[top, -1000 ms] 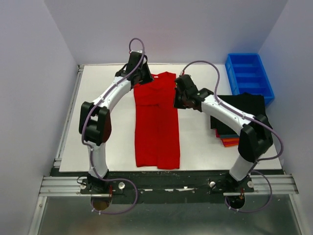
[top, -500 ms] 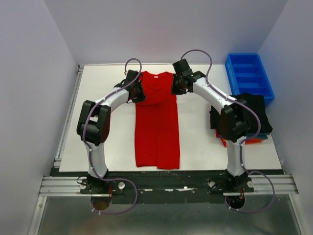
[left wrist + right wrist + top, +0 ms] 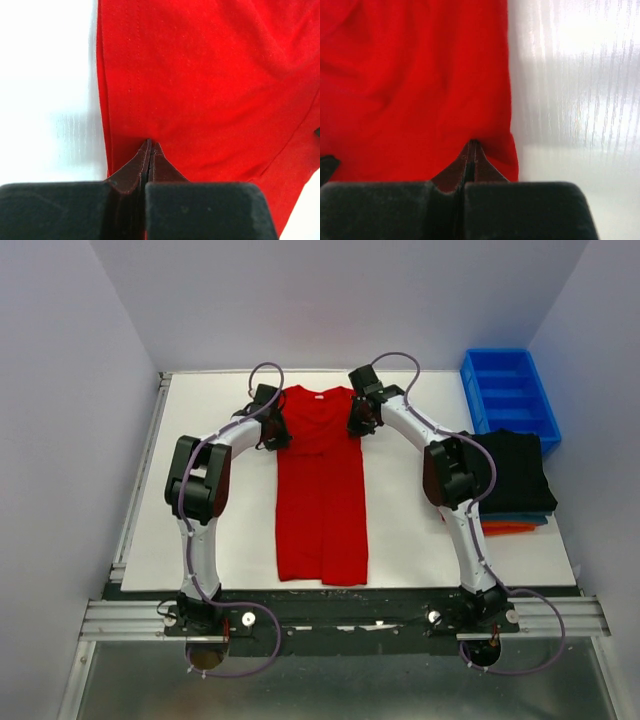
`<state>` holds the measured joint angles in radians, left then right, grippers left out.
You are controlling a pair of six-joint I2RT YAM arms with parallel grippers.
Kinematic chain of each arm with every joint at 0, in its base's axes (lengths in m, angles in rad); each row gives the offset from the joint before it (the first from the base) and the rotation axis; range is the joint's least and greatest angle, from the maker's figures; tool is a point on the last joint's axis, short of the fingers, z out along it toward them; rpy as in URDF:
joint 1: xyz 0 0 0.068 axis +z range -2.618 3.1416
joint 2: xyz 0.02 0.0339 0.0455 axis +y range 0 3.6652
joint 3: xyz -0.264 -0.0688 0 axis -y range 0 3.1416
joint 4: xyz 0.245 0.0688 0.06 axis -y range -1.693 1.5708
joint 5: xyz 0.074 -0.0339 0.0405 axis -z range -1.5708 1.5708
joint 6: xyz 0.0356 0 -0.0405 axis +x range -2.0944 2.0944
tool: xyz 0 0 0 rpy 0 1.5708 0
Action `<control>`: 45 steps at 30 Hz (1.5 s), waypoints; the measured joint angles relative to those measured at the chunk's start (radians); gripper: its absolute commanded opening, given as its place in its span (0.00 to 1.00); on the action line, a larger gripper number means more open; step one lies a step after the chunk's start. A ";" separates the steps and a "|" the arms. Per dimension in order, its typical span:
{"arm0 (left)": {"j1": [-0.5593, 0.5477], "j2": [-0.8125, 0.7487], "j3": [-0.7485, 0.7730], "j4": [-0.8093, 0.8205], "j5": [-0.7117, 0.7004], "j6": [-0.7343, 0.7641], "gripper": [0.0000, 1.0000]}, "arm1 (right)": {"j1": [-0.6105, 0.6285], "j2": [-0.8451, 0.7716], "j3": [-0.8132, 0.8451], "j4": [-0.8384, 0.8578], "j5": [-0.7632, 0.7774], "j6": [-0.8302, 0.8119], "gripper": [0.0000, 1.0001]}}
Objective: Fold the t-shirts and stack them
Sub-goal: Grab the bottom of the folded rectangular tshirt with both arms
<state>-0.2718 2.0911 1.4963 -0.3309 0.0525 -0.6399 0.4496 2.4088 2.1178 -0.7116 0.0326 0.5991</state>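
Note:
A plain bright red t-shirt (image 3: 322, 490) lies flat in a long narrow strip down the middle of the white table (image 3: 220, 530), collar at the far end. My left gripper (image 3: 273, 430) sits at its upper left edge and is shut, tips pinched on the red cloth (image 3: 200, 75). My right gripper (image 3: 358, 420) sits at the upper right edge, also shut on the red cloth (image 3: 410, 75). In the wrist views the left tips (image 3: 151, 145) and right tips (image 3: 473, 143) meet at the cloth. A stack of folded shirts, black (image 3: 515, 475) on blue and orange (image 3: 505, 529), lies at the right.
A blue plastic bin (image 3: 510, 390) stands at the back right behind the stack. Grey walls close in the table on three sides. A metal rail (image 3: 340, 618) runs along the near edge by the arm bases.
The right arm has swung left off the stack side to the shirt's upper right edge. The left gripper has come down to the upper left edge. The shirt's top now lies spread flat.

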 measured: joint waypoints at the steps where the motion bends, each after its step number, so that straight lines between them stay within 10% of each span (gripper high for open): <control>1: 0.003 0.005 0.003 0.004 0.000 -0.001 0.00 | -0.003 0.019 0.016 -0.005 0.000 0.007 0.01; 19: 0.005 0.171 0.209 0.060 0.032 -0.102 0.00 | -0.129 0.118 0.130 0.025 -0.089 0.072 0.01; 22: 0.001 0.179 0.224 0.055 0.032 -0.105 0.14 | -0.138 0.112 0.116 0.066 -0.136 0.044 0.05; 29: -0.011 0.050 0.093 0.029 0.013 -0.066 0.30 | -0.123 -0.245 -0.444 0.273 -0.158 0.002 0.12; 45: -0.134 -0.816 -0.788 0.003 -0.031 -0.069 0.17 | 0.298 -1.051 -1.484 0.523 -0.164 0.111 0.07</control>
<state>-0.4061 1.2755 0.7086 -0.3279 0.0212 -0.7090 0.7475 1.3575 0.6338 -0.1890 -0.1318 0.7097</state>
